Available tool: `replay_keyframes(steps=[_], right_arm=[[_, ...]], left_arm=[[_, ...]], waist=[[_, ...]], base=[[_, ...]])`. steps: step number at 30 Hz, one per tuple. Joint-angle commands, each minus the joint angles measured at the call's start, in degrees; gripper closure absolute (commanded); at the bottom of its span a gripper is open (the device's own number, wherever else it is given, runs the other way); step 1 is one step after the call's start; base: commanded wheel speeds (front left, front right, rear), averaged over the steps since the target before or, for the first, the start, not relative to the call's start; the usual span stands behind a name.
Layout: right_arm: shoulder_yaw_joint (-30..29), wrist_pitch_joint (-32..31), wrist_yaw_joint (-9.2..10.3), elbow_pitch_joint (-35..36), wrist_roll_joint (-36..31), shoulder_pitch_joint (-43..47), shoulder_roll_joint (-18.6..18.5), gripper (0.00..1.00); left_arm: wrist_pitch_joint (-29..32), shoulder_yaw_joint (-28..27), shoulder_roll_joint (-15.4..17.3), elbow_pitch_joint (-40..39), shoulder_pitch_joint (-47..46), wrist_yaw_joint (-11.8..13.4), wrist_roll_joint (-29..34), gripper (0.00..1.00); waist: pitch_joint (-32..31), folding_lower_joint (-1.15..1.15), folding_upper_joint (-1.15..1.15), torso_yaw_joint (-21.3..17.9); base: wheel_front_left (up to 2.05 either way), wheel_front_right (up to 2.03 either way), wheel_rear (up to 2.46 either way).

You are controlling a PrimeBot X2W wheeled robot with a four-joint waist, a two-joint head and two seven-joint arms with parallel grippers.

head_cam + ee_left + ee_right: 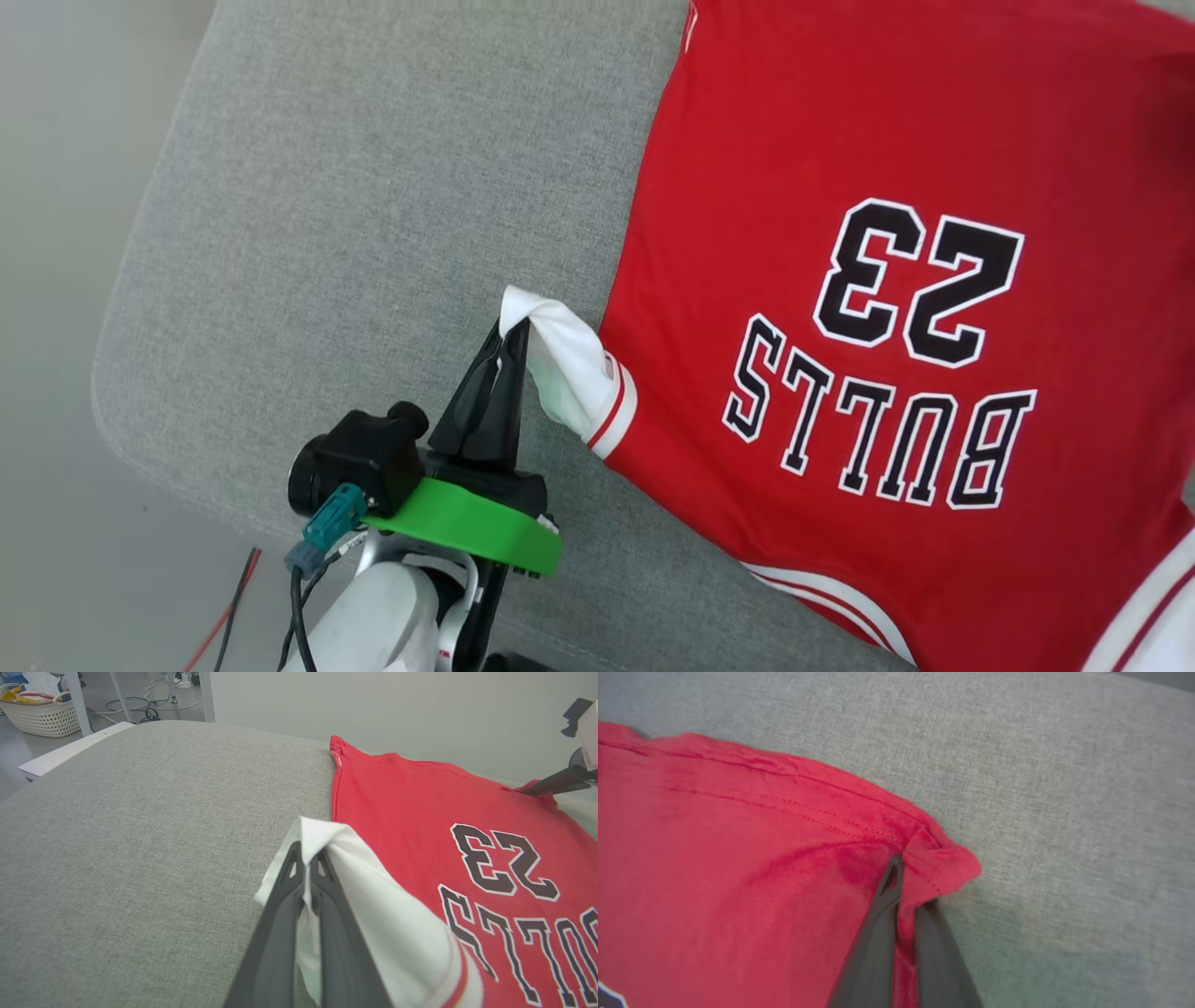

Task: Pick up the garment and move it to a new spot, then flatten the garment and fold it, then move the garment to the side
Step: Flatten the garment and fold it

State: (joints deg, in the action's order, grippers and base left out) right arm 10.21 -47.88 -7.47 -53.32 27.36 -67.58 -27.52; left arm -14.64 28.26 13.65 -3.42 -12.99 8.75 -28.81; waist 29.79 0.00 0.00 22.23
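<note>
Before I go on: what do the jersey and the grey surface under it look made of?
The garment: soft, matte knit, likely cotton or polyester; it drapes, wrinkles, and shows a stitched hem. The grey surface: matte woven upholstery-type cloth with a heathered weave; its rounded edges suggest padding underneath.

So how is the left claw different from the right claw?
The left claw pinches the white sleeve; the right claw pinches a red hem corner. The left claw grips beside the BULLS letters; the right claw grips at the far edge, past the 23. Both are shut on the same garment.
</note>
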Motion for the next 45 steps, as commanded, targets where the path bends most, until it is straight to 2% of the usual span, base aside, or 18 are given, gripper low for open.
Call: replay_keyframes(steps=[1, 8, 14, 20, 21, 23, 28, 35, 40, 43, 44, 45], right_arm=[[1.08, -0.47, -0.02, -1.39, -0.72, 3.74, 0.31, 1.00], [1.82, 2.00, -0.02, 3.02, 0.25, 7.83, -2.83, 1.00], [0.31, 4.13, -0.02, 9.83, 4.24, 17.96, -5.38, 1.00], [-4.99, 5.90, -0.02, 17.71, 7.21, 31.99, -6.16, 1.00], [-8.06, 6.53, -0.02, 21.05, 7.46, 37.71, -5.85, 1.00], [-11.21, 6.86, -0.02, 24.15, 7.02, 43.04, -5.04, 1.00], [-20.42, 7.06, -0.02, 32.83, 5.13, 56.00, -0.18, 1.00], [-30.89, 4.83, -0.02, 44.69, 1.61, 71.96, 11.61, 1.00], [-35.28, 3.83, -0.02, 47.86, -0.20, 78.06, 19.63, 1.00], [-36.29, 4.94, -0.02, 48.42, -1.27, 79.38, 22.54, 1.00], [-36.40, 5.72, -0.02, 48.50, -1.24, 79.31, 23.05, 0.54], [-36.33, 7.31, -0.02, 48.82, -1.62, 79.12, 23.42, 0.00]], left_arm=[[-0.30, -0.47, 0.13, 0.58, 0.57, -0.21, -0.38, 1.00], [0.59, -2.12, 1.89, 3.52, 3.81, 0.49, -2.32, 1.00], [1.57, -4.53, 3.84, 5.44, 7.02, 1.66, -4.49, 1.00], [3.08, -6.43, 5.95, 6.57, 10.42, 2.80, -6.29, 1.00], [3.59, -7.14, 6.63, 6.55, 11.69, 3.25, -6.98, 1.00], [4.07, -7.71, 7.28, 6.52, 12.74, 3.57, -7.54, 1.00], [6.39, -8.04, 8.55, 6.36, 14.58, 3.75, -8.88, 1.00], [7.24, -8.53, 9.67, 6.20, 15.89, 4.10, -9.55, 1.00], [7.77, -8.14, 9.77, 6.48, 16.27, 4.13, -9.75, 1.00], [8.02, -7.91, 9.67, 6.98, 15.96, 4.11, -9.84, 1.00], [8.02, -7.84, 9.64, 7.11, 15.82, 4.06, -9.83, 1.00], [8.03, -7.69, 9.58, 7.30, 15.65, 3.99, -9.79, 1.00]], waist=[[-2.96, 0.00, 0.00, -1.24], [-10.14, 0.00, 0.00, -4.75], [-15.45, 0.00, 0.00, -9.01], [-18.98, 0.00, 0.00, -13.63], [-19.75, 0.00, 0.00, -15.20], [-20.36, 0.00, 0.00, -16.63], [-21.45, 0.00, 0.00, -18.97], [-22.53, 0.00, 0.00, -21.41], [-23.05, 0.00, 0.00, -21.83], [-22.87, 0.00, 0.00, -21.66], [-22.81, 0.00, 0.00, -21.61], [-22.77, 0.00, 0.00, -21.53]], base=[[0.00, 0.00, 0.00], [0.00, 0.00, 0.00], [0.00, 0.00, 0.00], [0.00, 0.00, 0.00], [0.00, 0.00, 0.00], [0.00, 0.00, 0.00], [0.00, 0.00, 0.00], [0.00, 0.00, 0.00], [0.00, 0.00, 0.00], [0.00, 0.00, 0.00], [0.00, 0.00, 0.00], [0.00, 0.00, 0.00]])
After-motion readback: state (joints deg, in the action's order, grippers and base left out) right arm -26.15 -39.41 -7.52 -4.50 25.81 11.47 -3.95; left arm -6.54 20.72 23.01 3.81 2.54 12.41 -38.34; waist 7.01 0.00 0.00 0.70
